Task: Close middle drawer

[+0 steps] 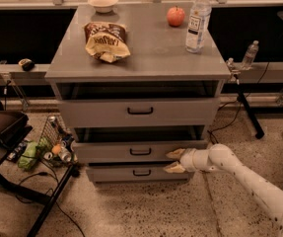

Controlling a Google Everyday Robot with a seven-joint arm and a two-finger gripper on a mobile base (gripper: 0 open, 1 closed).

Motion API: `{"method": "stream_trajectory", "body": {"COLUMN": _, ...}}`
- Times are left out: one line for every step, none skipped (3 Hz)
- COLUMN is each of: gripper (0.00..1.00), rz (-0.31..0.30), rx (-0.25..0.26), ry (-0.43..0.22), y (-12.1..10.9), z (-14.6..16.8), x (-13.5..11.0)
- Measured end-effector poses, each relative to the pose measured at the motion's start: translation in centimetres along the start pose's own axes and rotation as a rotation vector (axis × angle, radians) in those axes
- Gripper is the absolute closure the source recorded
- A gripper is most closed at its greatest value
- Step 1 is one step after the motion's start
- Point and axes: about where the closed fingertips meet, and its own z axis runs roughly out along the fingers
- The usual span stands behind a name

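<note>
The grey cabinet (141, 58) has three drawers. The middle drawer (111, 152) has a wide low grey front with a small black handle (140, 151). It stands out a little, with a dark gap above it. My gripper (174, 161) is on a white arm reaching in from the lower right. It is at the right end of the middle drawer's front. It is open and empty. The upper fingertip (176, 154) lies against the drawer front. The lower fingertip (173, 169) is near the front's bottom edge.
The top drawer (140, 111) is pulled out, and the bottom drawer (141, 172) sits below. On the cabinet top are a chip bag (104, 40), bowl (103, 3), apple (176, 16) and water bottle (198, 20). A wire basket of cans (54, 142) and a black stand are at the left.
</note>
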Motion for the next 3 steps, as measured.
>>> {"method": "stream_trajectory", "body": {"gripper": 0.00, "rz": 0.000, "rx": 0.000, "ry": 0.000, "y": 0.00, "z": 0.00, "x": 0.00}}
{"method": "stream_trajectory", "body": {"gripper": 0.00, "rz": 0.000, "rx": 0.000, "ry": 0.000, "y": 0.00, "z": 0.01, "x": 0.00}}
{"method": "stream_trajectory", "body": {"gripper": 0.19, "rz": 0.000, "rx": 0.000, "ry": 0.000, "y": 0.00, "z": 0.01, "x": 0.00}}
